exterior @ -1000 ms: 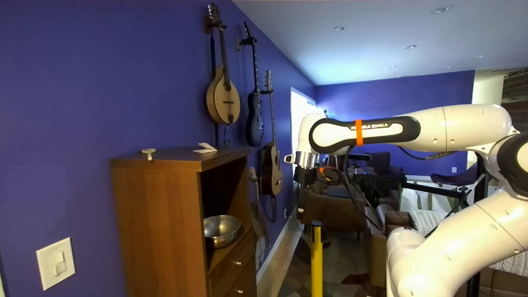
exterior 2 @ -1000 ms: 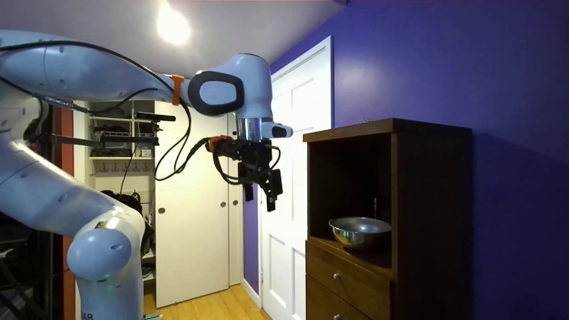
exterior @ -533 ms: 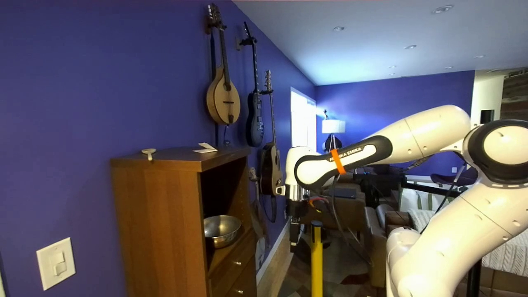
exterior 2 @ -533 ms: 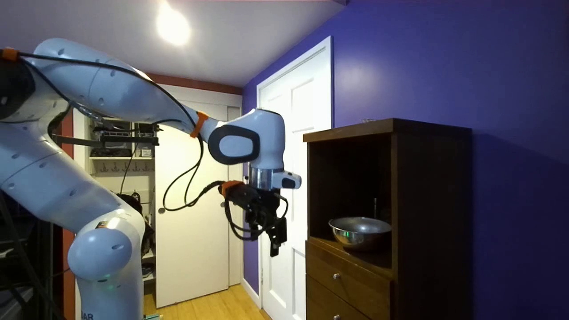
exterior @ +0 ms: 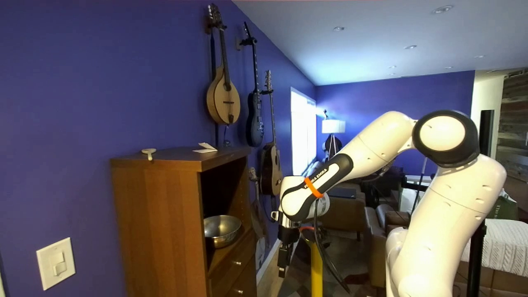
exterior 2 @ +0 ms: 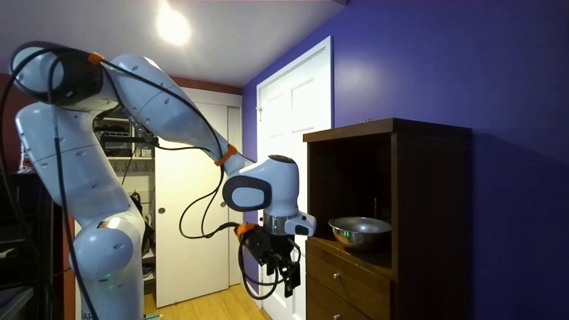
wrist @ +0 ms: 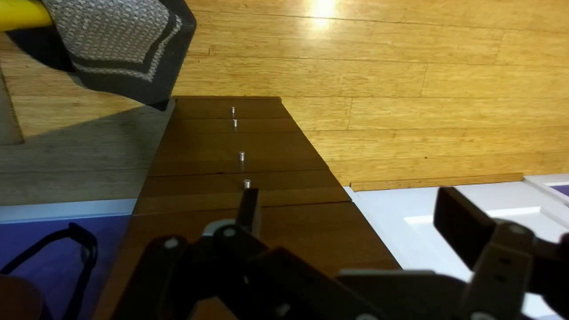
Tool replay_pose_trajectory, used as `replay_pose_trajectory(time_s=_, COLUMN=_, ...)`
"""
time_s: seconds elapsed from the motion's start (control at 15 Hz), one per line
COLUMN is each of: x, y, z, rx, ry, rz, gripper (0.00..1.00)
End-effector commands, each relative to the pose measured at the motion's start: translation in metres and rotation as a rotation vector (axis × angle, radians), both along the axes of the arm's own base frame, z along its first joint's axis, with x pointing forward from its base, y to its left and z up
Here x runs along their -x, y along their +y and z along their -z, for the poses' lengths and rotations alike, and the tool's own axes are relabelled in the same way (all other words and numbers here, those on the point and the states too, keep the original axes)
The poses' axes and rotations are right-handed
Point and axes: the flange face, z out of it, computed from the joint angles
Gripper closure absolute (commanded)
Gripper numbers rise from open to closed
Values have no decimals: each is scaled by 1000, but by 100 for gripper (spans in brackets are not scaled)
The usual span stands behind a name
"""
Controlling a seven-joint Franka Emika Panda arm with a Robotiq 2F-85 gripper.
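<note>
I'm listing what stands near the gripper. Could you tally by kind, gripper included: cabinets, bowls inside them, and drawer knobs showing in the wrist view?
Gripper, open: 1
Cabinet: 1
Metal bowl: 1
Drawer knobs: 4
Total: 7

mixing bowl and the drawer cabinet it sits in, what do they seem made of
The mixing bowl looks like polished metal, probably stainless steel, given its bright reflections. The drawer cabinet seems satin brown wood or veneer, from faint grain-like streaks.
</note>
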Motion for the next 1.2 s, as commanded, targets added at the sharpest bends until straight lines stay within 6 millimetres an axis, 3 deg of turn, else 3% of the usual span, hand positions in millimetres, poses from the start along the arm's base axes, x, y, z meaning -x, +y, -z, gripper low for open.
replay_pose_trajectory(time_s=0.0, x=-6, y=-10, z=45, rx=-35, ry=4, rz=-2, gripper=0)
replay_pose_trajectory(time_s=0.47, x=-13, y=-25, z=120, rx=-138, ry=41, rz=-10, gripper=0)
replay_pose_trajectory(time_s=0.53, x=-1, y=-21, z=104, rx=-123, ry=43, rz=4, gripper=0)
replay_pose_trajectory(time_s=0.73, x=-8, y=-22, z=119, rx=-129, ry=60, rz=-10, gripper=0)
replay_pose_trajectory(time_s=1.13, x=-11, y=-23, z=120, rx=-127, ry=59, rz=-10, gripper=0)
